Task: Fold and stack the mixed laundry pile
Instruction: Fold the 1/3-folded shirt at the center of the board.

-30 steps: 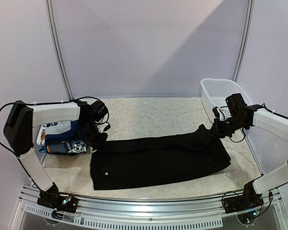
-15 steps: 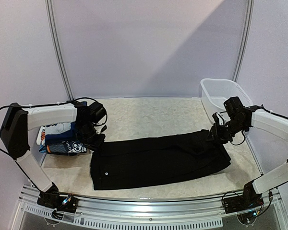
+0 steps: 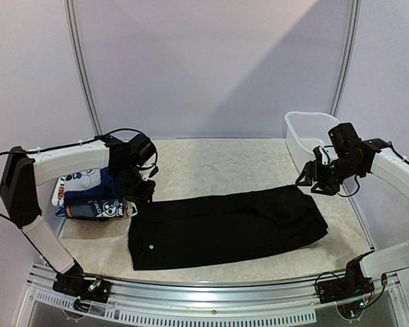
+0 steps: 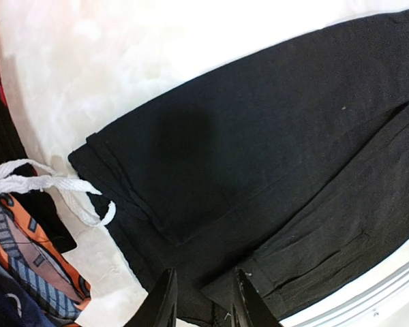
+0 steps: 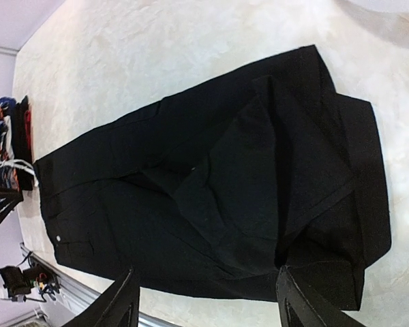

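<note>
Where the left arm (image 3: 68, 160) reaches in from the left edge with its elbow raised, the left gripper (image 3: 140, 195) points down over the far left corner of the large black cloth trousers (image 3: 225, 228). Its fingers are a narrow gap apart, with nothing between them. One small stack of blue cartoon-print garments with orange bits (image 3: 88, 203) lies just left of it; its piece count is hard to make out. The single pair of trousers lies flat across the near middle of the pale table (image 3: 211, 167). At far right, one white plastic tub (image 3: 310, 129) is partly hidden by the right arm (image 3: 395, 170). The right gripper (image 3: 312, 181) hangs above the trousers' right end, fingers wide apart and empty.
</note>
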Controlling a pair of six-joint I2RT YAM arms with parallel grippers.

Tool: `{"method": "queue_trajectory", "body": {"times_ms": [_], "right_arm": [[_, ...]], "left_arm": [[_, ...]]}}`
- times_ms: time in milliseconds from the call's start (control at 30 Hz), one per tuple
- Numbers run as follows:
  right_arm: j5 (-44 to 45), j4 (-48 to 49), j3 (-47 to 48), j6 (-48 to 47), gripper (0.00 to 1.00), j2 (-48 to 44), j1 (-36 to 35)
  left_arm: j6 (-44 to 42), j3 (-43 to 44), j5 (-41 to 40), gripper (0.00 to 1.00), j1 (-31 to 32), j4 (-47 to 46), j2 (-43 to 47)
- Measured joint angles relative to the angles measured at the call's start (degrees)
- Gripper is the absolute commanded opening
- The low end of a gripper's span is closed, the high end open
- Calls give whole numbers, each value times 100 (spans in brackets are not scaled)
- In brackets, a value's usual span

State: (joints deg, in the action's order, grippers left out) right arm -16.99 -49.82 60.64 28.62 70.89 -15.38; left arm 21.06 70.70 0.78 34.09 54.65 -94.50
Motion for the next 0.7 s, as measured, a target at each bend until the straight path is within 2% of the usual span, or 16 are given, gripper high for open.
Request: {"method": "queue_trajectory", "body": {"times_ms": [300,600,700], "right_arm": [[282,422,-111,813,71,726,0],[474,568,678,546,67,2201,0],[632,498,938,369,63,2538,0]], "left_arm": [[-35,57,2,26,234,-48,0],[-44,57,-11,26,352,-48,11],[-39,17,-17,26,365,-79,72]]}}
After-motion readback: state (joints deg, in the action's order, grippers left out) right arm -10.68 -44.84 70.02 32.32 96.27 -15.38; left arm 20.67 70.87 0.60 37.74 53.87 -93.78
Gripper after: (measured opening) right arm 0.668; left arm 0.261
